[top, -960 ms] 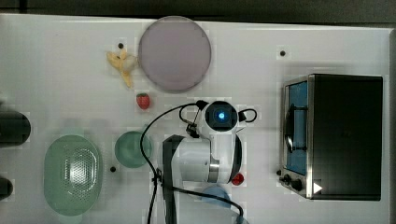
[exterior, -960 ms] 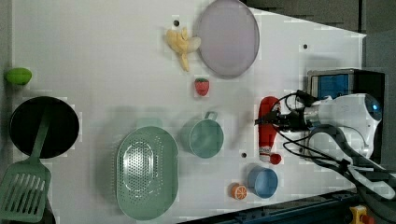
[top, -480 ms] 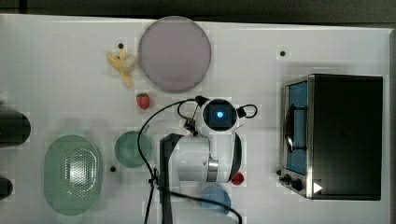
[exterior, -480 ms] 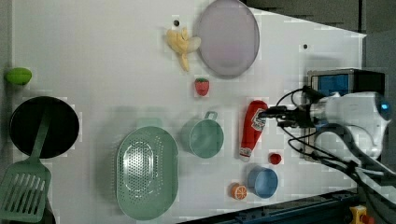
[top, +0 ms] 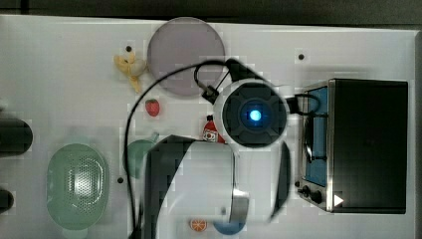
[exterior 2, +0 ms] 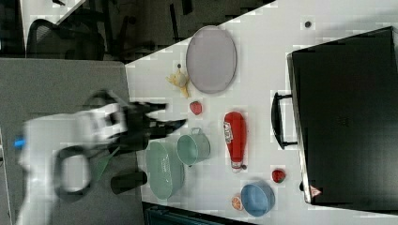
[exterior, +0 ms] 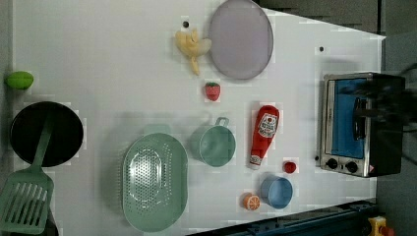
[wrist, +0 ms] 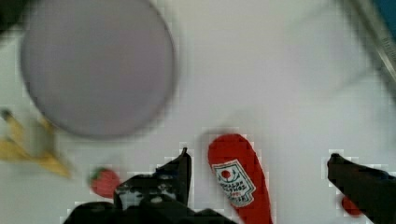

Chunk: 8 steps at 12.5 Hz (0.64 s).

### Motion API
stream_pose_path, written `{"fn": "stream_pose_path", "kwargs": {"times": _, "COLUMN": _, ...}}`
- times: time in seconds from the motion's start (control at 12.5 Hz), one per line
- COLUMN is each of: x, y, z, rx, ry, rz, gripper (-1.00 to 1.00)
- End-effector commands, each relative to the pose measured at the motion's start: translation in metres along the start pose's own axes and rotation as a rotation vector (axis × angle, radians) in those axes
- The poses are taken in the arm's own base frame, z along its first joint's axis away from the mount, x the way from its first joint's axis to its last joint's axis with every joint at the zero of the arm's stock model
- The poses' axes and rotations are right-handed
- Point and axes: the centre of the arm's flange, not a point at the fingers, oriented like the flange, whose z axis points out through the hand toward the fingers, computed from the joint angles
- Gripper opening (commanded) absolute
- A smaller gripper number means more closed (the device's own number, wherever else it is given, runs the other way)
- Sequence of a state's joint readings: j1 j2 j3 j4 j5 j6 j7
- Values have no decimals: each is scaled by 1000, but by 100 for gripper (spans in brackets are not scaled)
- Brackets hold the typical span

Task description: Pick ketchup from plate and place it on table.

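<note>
Currently the ketchup (exterior: 263, 133) lies flat on the table (exterior: 108, 64), clear of the plate (exterior: 240, 38), between the green cup (exterior: 214, 144) and the toaster oven (exterior: 355, 123) in the left view, cap end near a small red ball (exterior: 289, 167). Gripper (wrist: 259, 168) fingers are spread wide apart, one either side of the bottle, not touching it. Strawberry (exterior: 212, 91) sits between plate and cup.
</note>
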State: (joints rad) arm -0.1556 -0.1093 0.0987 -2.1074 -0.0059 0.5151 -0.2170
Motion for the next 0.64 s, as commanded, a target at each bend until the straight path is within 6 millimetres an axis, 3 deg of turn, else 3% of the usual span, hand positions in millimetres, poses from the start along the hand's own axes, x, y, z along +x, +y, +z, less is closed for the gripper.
{"fn": "stream_pose_path", "kwargs": {"times": 0.08, "x": -1, "y": 4, "z": -59, "rx": -37, "ry": -36, "rz": 256, "gripper": 100}}
{"fn": "stream_pose_path", "kwargs": {"times": 0.24, "x": -4, "y": 5, "z": -94, "rx": -58, "ry": -58, "rz": 259, "gripper": 100}}
{"fn": "stream_pose_path", "kwargs": {"times": 0.64, "x": -7, "y": 7, "z": -124, "rx": -90, "ry": -100, "rz": 259, "gripper": 100}}
